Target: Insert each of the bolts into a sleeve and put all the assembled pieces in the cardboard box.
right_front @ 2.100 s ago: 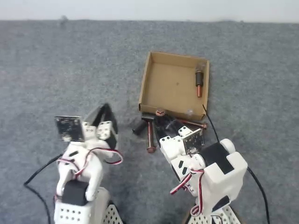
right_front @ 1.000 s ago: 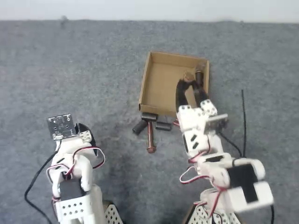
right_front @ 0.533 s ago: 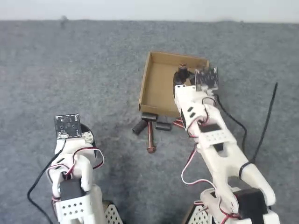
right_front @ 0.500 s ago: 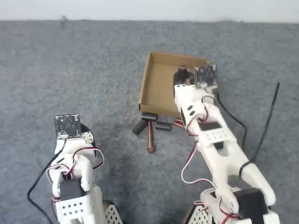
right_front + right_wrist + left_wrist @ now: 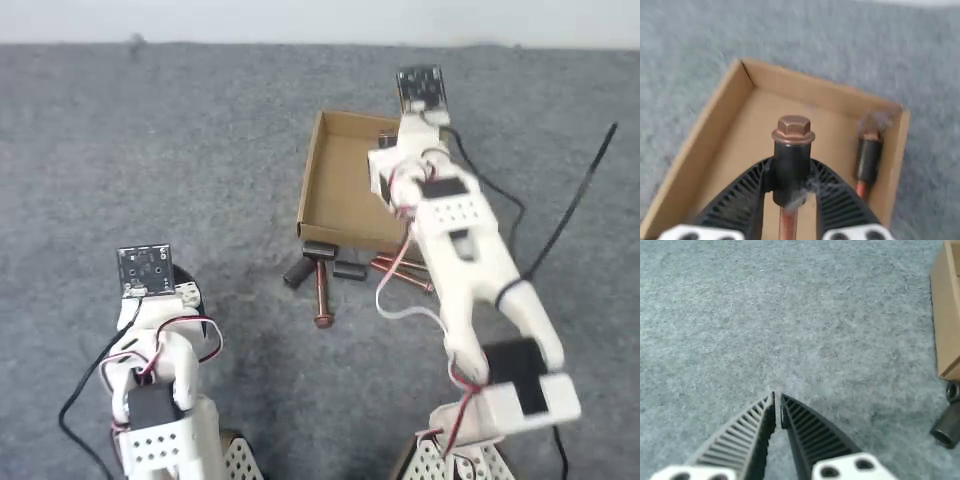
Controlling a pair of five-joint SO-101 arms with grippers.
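My right gripper (image 5: pixel 791 169) is shut on a black sleeve with a copper bolt through it (image 5: pixel 791 150), hex head up. It hangs over the inside of the cardboard box (image 5: pixel 735 145). Another assembled piece (image 5: pixel 867 159) lies against the box's wall. From above, the right arm (image 5: pixel 450 215) stretches over the box (image 5: pixel 335 185). Loose black sleeves (image 5: pixel 318 250) and a copper bolt (image 5: pixel 321 295) lie on the carpet just in front of the box. My left gripper (image 5: pixel 777 407) is shut on nothing, low over bare carpet, with a sleeve (image 5: pixel 949 426) off to its side.
Two more copper bolts (image 5: pixel 405 268) lie beside the right arm near the box's front corner. The left arm (image 5: pixel 155 340) sits folded back at the near left. Grey carpet covers the table, and open carpet lies to the left of the box.
The right arm has swung from the loose pieces out over the box, carrying the sleeved bolt farther toward its back wall. The left arm drew back early and has kept still since.
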